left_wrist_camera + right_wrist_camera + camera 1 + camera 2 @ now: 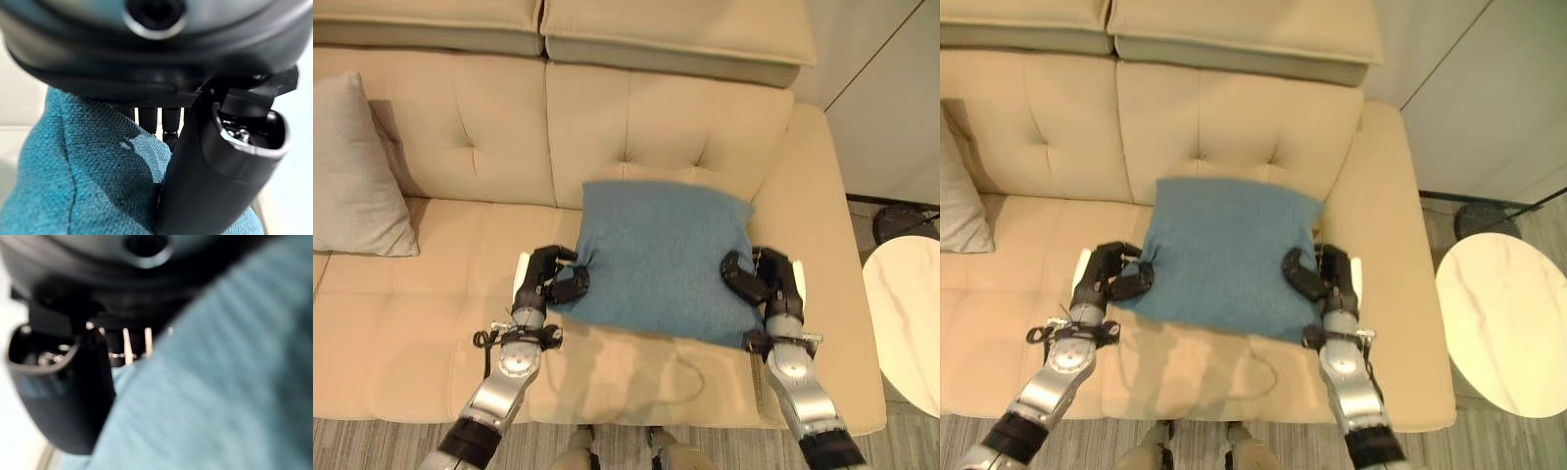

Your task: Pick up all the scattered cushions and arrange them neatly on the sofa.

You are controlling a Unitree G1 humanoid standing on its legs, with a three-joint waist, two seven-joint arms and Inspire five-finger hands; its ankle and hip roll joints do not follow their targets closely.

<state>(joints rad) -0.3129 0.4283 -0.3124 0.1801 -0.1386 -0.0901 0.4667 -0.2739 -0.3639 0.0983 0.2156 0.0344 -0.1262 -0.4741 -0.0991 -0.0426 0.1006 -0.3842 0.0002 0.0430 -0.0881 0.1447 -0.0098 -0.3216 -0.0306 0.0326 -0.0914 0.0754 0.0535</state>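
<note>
A blue cushion [661, 259] is held just above the beige sofa [460, 127] seat, its far edge near the backrest. My left hand [551, 279] grips the cushion's left edge with curled fingers and thumb. On the cushion's right edge my right hand [766, 282] is clamped the same way. The left wrist view shows the teal fabric [88, 186] pinched under the thumb [215, 181]. In the right wrist view the blue cloth [225, 396] lies against the thumb [63, 401]. A grey cushion [352, 171] leans against the backrest at the sofa's left.
A round white marble side table [911, 323] stands to the right of the sofa's armrest. A dark round base [901, 223] sits on the floor behind it. Grey carpet [372, 441] runs along the sofa's front.
</note>
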